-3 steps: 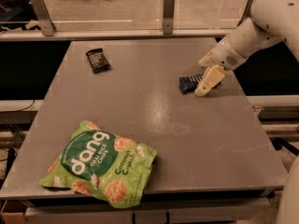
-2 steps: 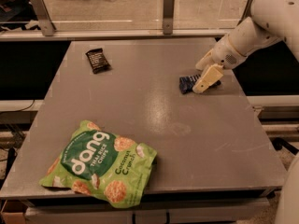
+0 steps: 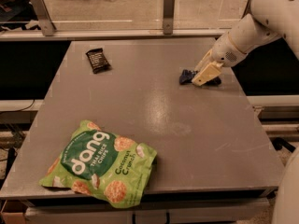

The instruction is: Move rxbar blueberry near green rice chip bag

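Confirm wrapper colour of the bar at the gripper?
Rxbar blueberry: dark navy, camera view; gripper at it.

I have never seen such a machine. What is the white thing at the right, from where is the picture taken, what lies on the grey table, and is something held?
The white thing is a robot arm, reaching in from the right. At its end is the gripper, the part that grasps. One camera looks down on the grey table from its near edge. Three things lie there: a green rice chip bag near left, a black bar wrapper far left, and the dark blue rxbar blueberry far right. The gripper is down at that blue bar, partly covering it. Whether it grips the bar, the picture does not show.
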You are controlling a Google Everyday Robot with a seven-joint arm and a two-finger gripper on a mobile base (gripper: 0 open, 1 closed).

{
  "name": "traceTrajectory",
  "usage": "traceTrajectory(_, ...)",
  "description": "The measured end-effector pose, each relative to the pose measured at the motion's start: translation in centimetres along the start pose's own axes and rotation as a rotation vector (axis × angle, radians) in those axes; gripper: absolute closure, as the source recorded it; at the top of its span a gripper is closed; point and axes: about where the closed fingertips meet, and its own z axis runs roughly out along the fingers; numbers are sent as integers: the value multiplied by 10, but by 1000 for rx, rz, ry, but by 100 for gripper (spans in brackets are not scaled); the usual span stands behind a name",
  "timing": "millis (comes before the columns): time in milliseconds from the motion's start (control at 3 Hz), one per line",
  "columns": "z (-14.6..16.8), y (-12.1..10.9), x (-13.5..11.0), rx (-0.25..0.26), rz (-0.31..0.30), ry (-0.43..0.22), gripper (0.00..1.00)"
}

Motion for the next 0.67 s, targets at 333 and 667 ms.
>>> traceTrajectory(333,-31,1,-34,47,-60,-64,100)
traceTrajectory(667,-84,1,-72,141,-117,-143,100)
